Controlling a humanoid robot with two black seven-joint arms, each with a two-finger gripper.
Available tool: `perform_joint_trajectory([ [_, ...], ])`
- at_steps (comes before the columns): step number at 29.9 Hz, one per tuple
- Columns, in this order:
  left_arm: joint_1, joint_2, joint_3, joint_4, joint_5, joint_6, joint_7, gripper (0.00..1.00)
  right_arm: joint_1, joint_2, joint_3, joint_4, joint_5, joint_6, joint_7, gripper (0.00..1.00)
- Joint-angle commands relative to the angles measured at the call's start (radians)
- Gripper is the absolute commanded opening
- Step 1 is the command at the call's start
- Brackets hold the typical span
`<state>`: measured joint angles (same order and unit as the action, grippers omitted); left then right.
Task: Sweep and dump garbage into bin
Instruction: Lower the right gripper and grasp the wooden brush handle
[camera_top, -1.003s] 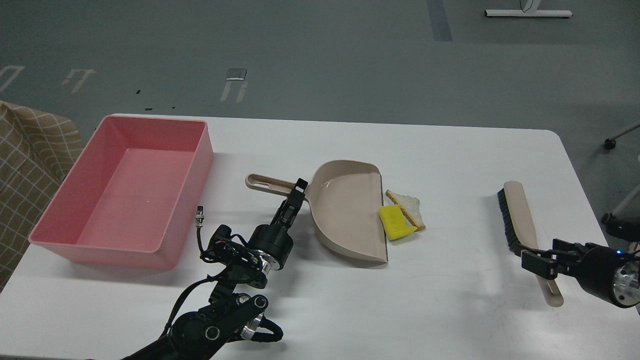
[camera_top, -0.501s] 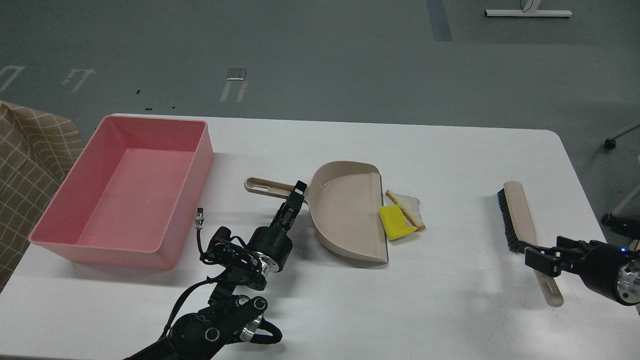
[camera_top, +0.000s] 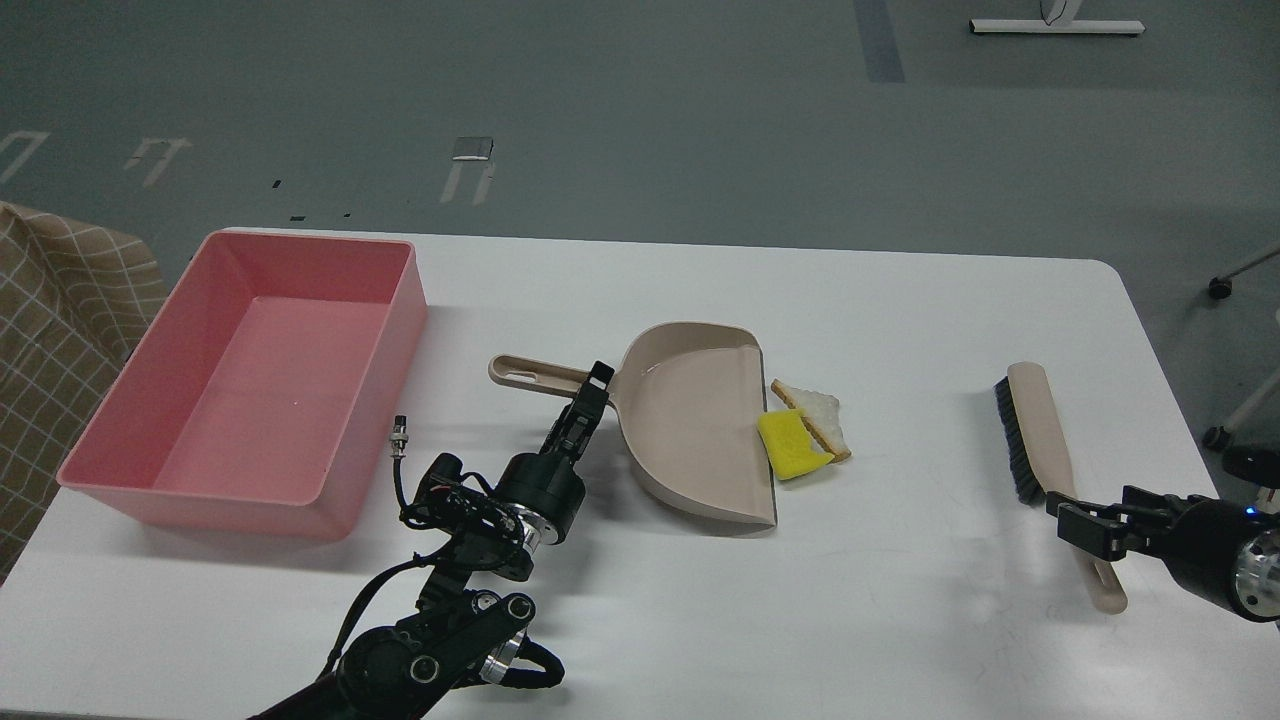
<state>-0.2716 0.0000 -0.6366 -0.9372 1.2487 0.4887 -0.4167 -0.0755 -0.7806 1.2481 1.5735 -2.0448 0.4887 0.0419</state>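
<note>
Garbage (camera_top: 803, 430) at dustpan (camera_top: 695, 420) mouth, right of left claw (camera_top: 592, 385)

We count one pink bin (camera_top: 245, 385), one beige dustpan (camera_top: 690, 425), one brush (camera_top: 1050, 470), and two pieces of garbage: one yellow sponge chunk (camera_top: 790, 445) and one bread slice (camera_top: 820, 415). We see two grippers: left gripper (camera_top: 590, 392), right gripper (camera_top: 1085, 525).
</note>
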Motion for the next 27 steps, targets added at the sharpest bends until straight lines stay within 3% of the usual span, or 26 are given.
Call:
perform_joint_trajectory([
  [1,0.000,0.000,0.000,0.000,-0.002,0.000,-0.001,0.29,-0.001,0.006,0.001,0.000,0.003,0.000,-0.005,0.79],
  [6,0.006,0.000,-0.002,0.000,-0.002,0.000,-0.001,0.29,0.000,0.057,0.001,0.002,0.005,0.000,-0.005,0.79],
  [20,0.005,0.000,-0.002,0.000,-0.002,0.000,-0.001,0.29,-0.001,0.052,-0.001,0.003,0.005,0.000,-0.004,0.78],
  [27,0.008,0.000,-0.002,-0.002,-0.002,0.000,-0.001,0.29,0.005,0.057,0.002,0.003,0.005,0.000,-0.004,0.54],
])
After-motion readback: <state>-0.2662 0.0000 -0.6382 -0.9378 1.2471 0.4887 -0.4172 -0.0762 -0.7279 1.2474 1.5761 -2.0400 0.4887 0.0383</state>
